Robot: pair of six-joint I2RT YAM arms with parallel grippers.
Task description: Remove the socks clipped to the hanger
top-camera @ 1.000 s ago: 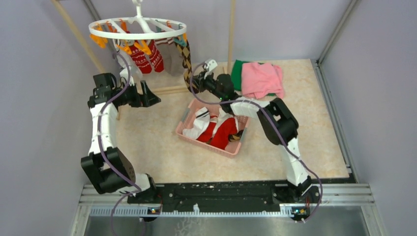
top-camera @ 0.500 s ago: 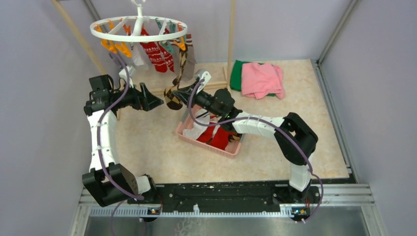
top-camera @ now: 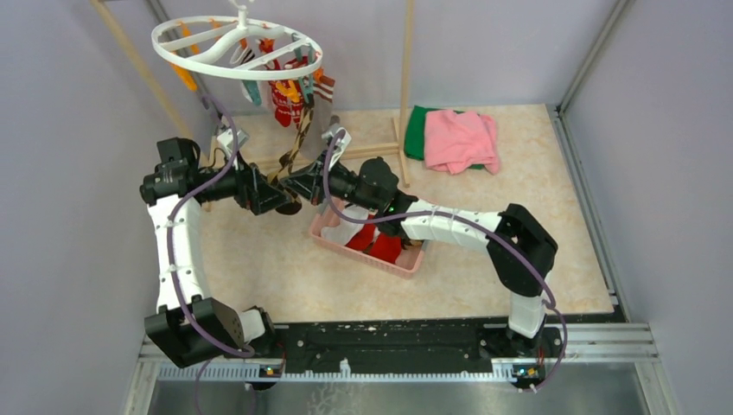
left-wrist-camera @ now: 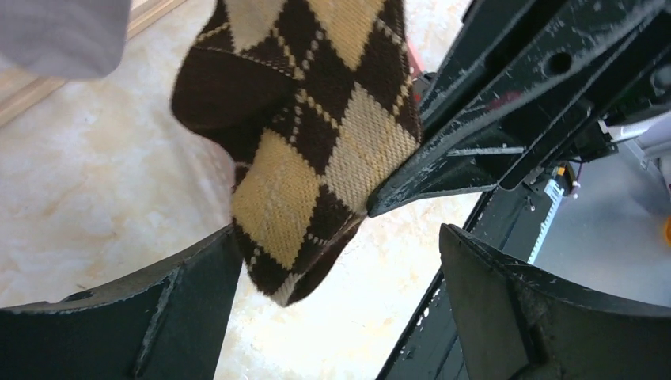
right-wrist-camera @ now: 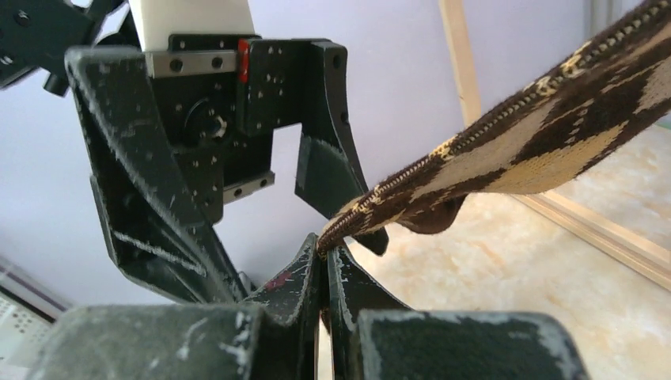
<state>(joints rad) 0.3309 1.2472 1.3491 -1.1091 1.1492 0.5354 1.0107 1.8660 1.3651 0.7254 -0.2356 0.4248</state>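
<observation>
The step in hand was pulling the brown-and-cream argyle knitted sock (left-wrist-camera: 308,158) off the white plastic oval ring hanger (top-camera: 229,75). The right gripper (right-wrist-camera: 326,255) was pinched tight on the sock's lower edge. From its fingertips the fabric ran taut, up and away to a clip under the ring, and the hanger hung tilted.

The left gripper (left-wrist-camera: 340,237) met the right one almost tip to tip. Its jaws were spread wide, the sock's dark toe dangled between them, and it gripped nothing. Whether the toe touched a finger could not be told.

By the look of it the clip had not let go. The next move called for the left gripper to close on the sock and the right gripper to open and let go. The sock would then go to the pink plastic basket (top-camera: 406,264) just behind and below that gripper's wrist.

Room was tight between the two tools. One right finger reached into the left gripper's open span, so closing the left jaws risked nipping it. Bare beige marbled tabletop (top-camera: 259,259) lay below both grippers. A wooden rail (top-camera: 372,151) ran just beyond the right one. Red patterned socks (top-camera: 285,99) hung clipped above them.
</observation>
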